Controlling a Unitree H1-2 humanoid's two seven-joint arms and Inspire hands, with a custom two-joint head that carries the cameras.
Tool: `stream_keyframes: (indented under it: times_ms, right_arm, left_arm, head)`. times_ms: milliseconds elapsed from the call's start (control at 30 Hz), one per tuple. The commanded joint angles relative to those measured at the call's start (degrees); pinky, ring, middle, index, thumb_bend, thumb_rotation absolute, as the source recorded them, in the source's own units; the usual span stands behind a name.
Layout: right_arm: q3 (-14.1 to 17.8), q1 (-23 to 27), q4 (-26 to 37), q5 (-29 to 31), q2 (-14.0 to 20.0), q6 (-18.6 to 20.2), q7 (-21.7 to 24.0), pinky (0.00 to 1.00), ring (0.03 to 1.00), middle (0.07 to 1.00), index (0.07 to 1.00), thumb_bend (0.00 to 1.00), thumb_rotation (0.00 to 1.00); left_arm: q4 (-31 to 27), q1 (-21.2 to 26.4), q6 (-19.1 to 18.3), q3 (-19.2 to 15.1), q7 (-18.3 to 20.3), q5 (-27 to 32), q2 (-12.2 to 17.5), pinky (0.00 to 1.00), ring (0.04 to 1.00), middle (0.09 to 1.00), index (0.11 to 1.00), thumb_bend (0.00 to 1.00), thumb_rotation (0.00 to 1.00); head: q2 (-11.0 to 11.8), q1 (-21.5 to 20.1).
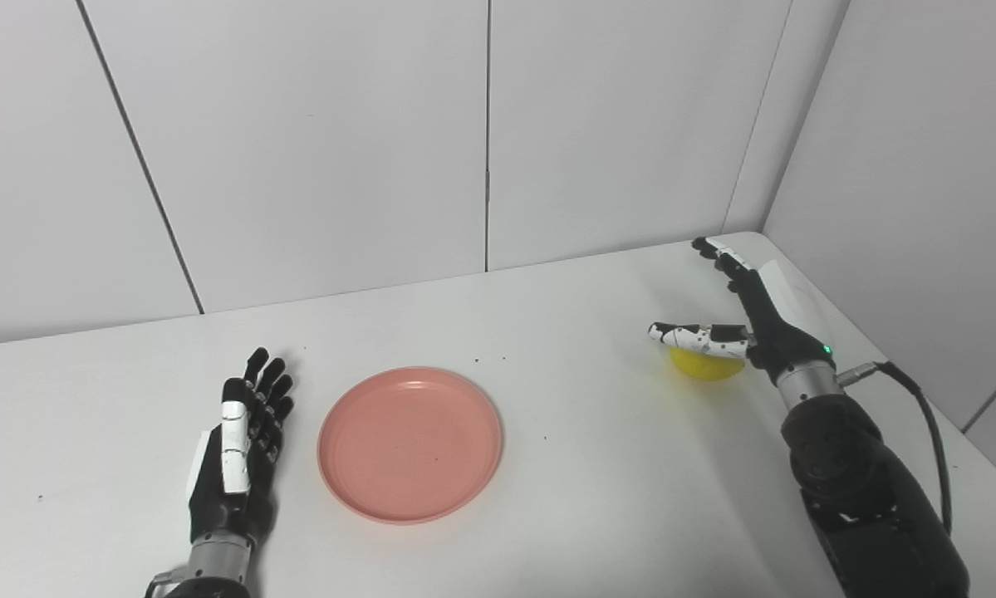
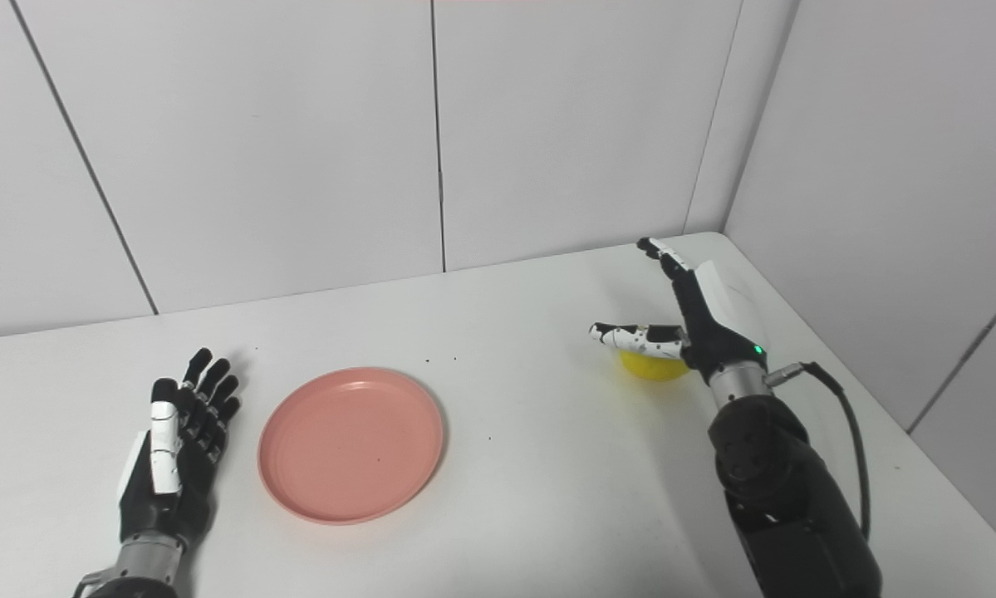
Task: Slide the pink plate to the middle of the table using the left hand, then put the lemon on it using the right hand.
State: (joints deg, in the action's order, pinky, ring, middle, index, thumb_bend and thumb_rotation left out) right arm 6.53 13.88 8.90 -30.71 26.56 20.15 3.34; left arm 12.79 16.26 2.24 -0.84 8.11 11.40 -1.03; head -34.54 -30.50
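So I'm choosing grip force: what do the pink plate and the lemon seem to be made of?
The pink plate looks like hard plastic or melamine: uniform matte pink, with a smooth moulded rim. The lemon has an even bright yellow skin, but it is mostly hidden under the right hand, so real fruit or plastic replica cannot be told.

white table (image 1: 597,465), pink plate (image 1: 410,444) near its middle, lemon (image 1: 704,365) far right

The pink plate (image 1: 409,443) is round, shallow and empty, lying flat on the white tabletop (image 1: 564,498) left of the middle. The lemon (image 1: 704,365), bright yellow, sits well apart on the right side, its top partly hidden.
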Motion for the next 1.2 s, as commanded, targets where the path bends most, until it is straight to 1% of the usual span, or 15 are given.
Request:
stream_keyframes:
  times_ms: [0,167,333,467,600,700,800,833,900,933,967,1000,1067,1100,1167]
  right_arm:
    - [0.4,2.2,1.5,-0.8,2.0,1.2,0.1,0.8,0.869,0.876,0.868,0.91,0.39]
    - [1.4,2.3,0.2,1.8,2.6,1.1,0.7,0.81,0.879,0.878,0.87,0.93,0.35]
    - [1.2,2.4,-1.8,2.9,3.2,1.0,0.9,0.81,0.875,0.873,0.869,0.94,0.36]
    - [0.3,2.5,-3.7,2.4,3.8,1.3,1.1,0.76,0.85,0.866,0.869,0.96,0.37]
    - [0.1,2.4,-4.6,3.6,3.8,2.3,2.4,0.77,0.871,0.886,0.882,0.94,0.35]
    - [-0.4,2.4,-5.1,3.0,3.6,3.5,2.8,0.7,0.85,0.887,0.874,0.96,0.37]
    - [-0.7,2.5,-5.6,3.4,3.4,4.8,3.5,0.69,0.833,0.889,0.876,0.96,0.38]
    - [-0.7,2.5,-5.8,3.7,3.3,5.1,3.8,0.59,0.754,0.867,0.879,0.96,0.38]
    - [-0.7,2.7,-6.3,4.1,3.1,5.3,4.0,0.41,0.548,0.763,0.886,0.95,0.38]
    - [-0.8,2.8,-6.7,4.0,3.1,5.2,4.0,0.37,0.489,0.724,0.885,0.95,0.37]
    - [-1.0,2.8,-6.9,3.9,3.2,5.2,4.0,0.33,0.469,0.7,0.877,0.96,0.35]
    - [-1.4,2.9,-7.5,3.6,3.4,4.8,3.9,0.33,0.473,0.702,0.875,0.96,0.35]
    - [-2.1,3.0,-8.3,3.1,3.6,4.4,3.8,0.42,0.602,0.776,0.868,0.97,0.35]
    - [-2.4,3.1,-8.8,3.0,3.6,4.2,3.7,0.5,0.674,0.802,0.867,0.98,0.35]
    - [-3.0,3.3,-9.6,2.7,3.7,4.6,3.7,0.58,0.753,0.845,0.865,0.98,0.35]
  left_arm:
    - [1.5,-0.2,2.5,-0.2,1.4,0.3,0.8,0.98,0.971,0.972,0.957,0.71,1.0]
    - [1.6,-0.1,2.5,-0.4,1.7,0.6,1.0,0.98,0.967,0.968,0.955,0.71,1.0]
    - [1.8,0.0,2.4,-0.8,2.3,1.4,1.0,1.0,0.973,0.971,0.958,0.71,1.0]
    - [1.4,-0.1,2.1,-0.7,2.4,1.5,1.2,0.99,0.972,0.97,0.954,0.7,1.0]
    - [1.3,-0.1,2.0,-0.7,2.5,1.5,1.3,0.99,0.973,0.971,0.953,0.7,1.0]
    - [1.1,-0.1,2.0,-0.7,2.4,1.5,1.3,0.99,0.972,0.971,0.952,0.7,1.0]
    - [1.0,-0.1,1.9,-0.6,2.3,1.3,1.4,0.98,0.97,0.969,0.95,0.7,1.0]
    - [1.0,-0.1,1.8,-0.6,2.3,1.3,1.4,0.98,0.969,0.968,0.95,0.7,1.0]
    - [1.0,-0.1,1.7,-0.7,2.4,1.5,1.4,0.98,0.969,0.967,0.949,0.7,1.0]
    - [1.0,-0.1,1.8,-0.6,2.4,1.4,1.4,0.98,0.969,0.966,0.948,0.7,1.0]
    - [1.1,-0.1,1.9,-0.6,2.4,1.3,1.4,0.98,0.967,0.964,0.944,0.7,1.0]
    - [1.1,-0.1,1.9,-0.7,2.4,1.4,1.4,0.98,0.967,0.964,0.944,0.7,1.0]
    - [0.9,-0.1,1.7,-0.7,2.5,1.7,1.4,0.98,0.967,0.963,0.942,0.7,1.0]
    - [0.8,-0.1,1.6,-0.7,2.6,1.7,1.4,0.98,0.968,0.963,0.942,0.7,1.0]
    - [0.7,-0.2,1.5,-0.7,2.5,1.7,1.5,0.98,0.966,0.963,0.943,0.7,1.0]
  head:
    - [0.0,0.0]
    - [-0.2,-0.4]
    - [-0.2,-0.4]
    - [-0.4,-0.5]
    - [-0.6,-0.5]
    - [-0.7,-0.4]
    - [-0.9,-0.6]
    - [-0.9,-0.6]
    - [-0.9,-0.6]
    - [-0.9,-0.6]
    - [-0.9,-0.6]
    - [-1.1,-0.6]
    - [-1.1,-0.7]
    - [-1.2,-0.6]
    - [-1.2,-0.6]
